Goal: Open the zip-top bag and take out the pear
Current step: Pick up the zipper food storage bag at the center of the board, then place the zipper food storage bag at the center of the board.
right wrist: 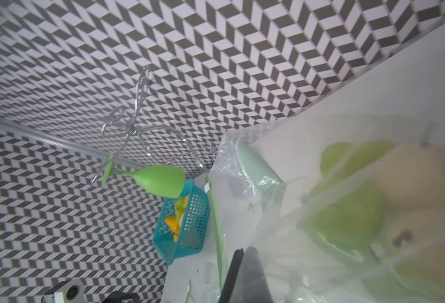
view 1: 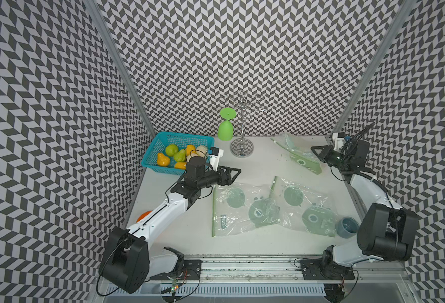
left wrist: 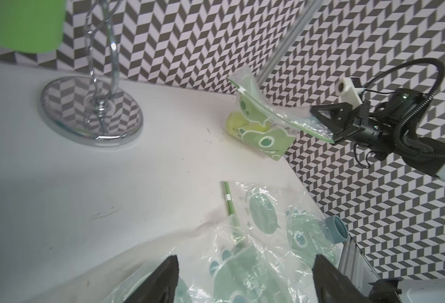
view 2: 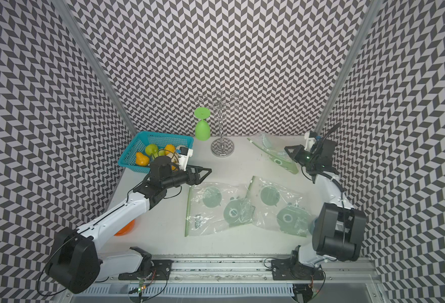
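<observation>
The right fingers (view 1: pixel 319 152) are pressed fully together on the green sealing edge of the zip-top bag (view 1: pixel 304 160), at the right of both top views. That edge is held up off the worktop (view 1: pixel 258 164). The bag's lower end rests on the worktop near the back right corner. The pear (left wrist: pixel 234 123) shows as a yellow-green lump low inside the bag, behind its printed green figures. In the right wrist view the bag's contents are blurred, but pale cream and green lumps can be told apart.

The left fingers (view 1: pixel 232 173) stand wide apart and hold nothing. They hover left of centre, above the upper edge of one of two flat bags (view 1: pixel 242 210) that lie side by side mid-frame.

Behind the left arm, at the back left, a blue basket (view 1: pixel 179 137) holds yellow and green fruit. A green goblet (view 1: pixel 225 131) hangs upside down from a chrome rack (view 1: pixel 242 150) at the back centre. A blue-grey cup (view 1: pixel 347 227) lies at the right edge, touching the nearer flat bag.
</observation>
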